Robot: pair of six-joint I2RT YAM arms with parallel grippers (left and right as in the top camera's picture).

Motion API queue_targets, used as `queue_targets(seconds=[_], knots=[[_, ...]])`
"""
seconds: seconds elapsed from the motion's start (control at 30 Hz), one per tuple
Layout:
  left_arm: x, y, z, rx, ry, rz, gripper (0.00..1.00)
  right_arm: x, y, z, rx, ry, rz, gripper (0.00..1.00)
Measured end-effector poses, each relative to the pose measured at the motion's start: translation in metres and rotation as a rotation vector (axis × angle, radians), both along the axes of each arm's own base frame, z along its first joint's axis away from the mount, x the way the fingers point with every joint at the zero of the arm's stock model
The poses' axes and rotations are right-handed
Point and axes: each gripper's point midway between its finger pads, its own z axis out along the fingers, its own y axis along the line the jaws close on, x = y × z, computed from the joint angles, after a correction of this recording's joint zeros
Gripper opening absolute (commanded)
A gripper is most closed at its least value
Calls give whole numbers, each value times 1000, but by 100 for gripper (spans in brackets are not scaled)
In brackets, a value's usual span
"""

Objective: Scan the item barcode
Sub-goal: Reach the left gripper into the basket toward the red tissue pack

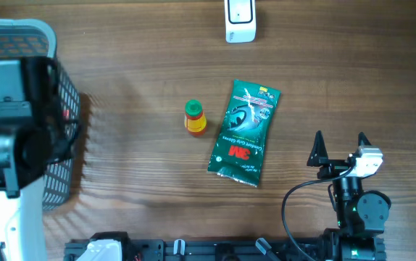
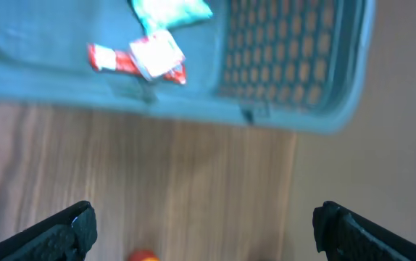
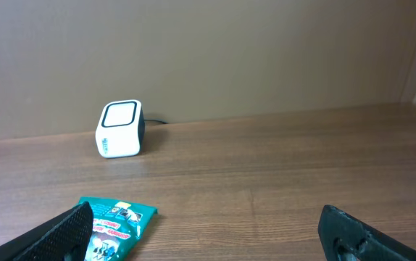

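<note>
Green packet (image 1: pixel 244 133) flat beside bottle (image 1: pixel 194 118); left jaws apart; right jaws apart.

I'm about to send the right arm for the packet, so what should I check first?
1. Right fingers open, nothing between them: ok.
2. Left fingers open and empty, at the basket: ok.
3. Green packet lying flat on the table, apart from the small bottle: ok.
4. Scanner upright, nothing in front of its face: ok.
5. Packet's barcode side facing up: cannot tell.
</note>
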Motion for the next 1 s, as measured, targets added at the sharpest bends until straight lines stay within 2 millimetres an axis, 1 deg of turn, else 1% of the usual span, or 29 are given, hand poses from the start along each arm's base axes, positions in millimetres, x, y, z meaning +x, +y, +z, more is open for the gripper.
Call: queue_targets(seconds=[0.07,0.17,0.27,0.33,0.5,0.57,0.63,0.73,0.8,0.87,0.9,0.93,1.0], knots=[[-6,16,-3,14,34,38,100,0,0,0,0,0,0,100],[-15,32,-8,25,79,78,100,0,0,0,0,0,0,100],[-21,47,-10,34,105,118,100,0,0,0,0,0,0,100],[-24,52,-11,37,115,132,100,0,0,0,0,0,0,100],[-22,63,-8,43,92,164,100,0,0,0,0,0,0,100],[-21,72,-5,48,66,197,100,0,0,0,0,0,0,100],[-25,82,-3,52,56,235,100,0,0,0,0,0,0,100],[-38,103,-5,47,64,327,100,0,0,0,0,0,0,100],[-45,118,-11,37,88,392,100,0,0,0,0,0,0,100],[-48,134,-24,9,134,445,100,0,0,0,0,0,0,100],[-47,139,-30,-5,152,457,100,0,0,0,0,0,0,100],[-42,150,-44,-37,188,477,100,0,0,0,0,0,0,100],[-35,161,-59,-65,222,491,99,0,0,0,0,0,0,100]])
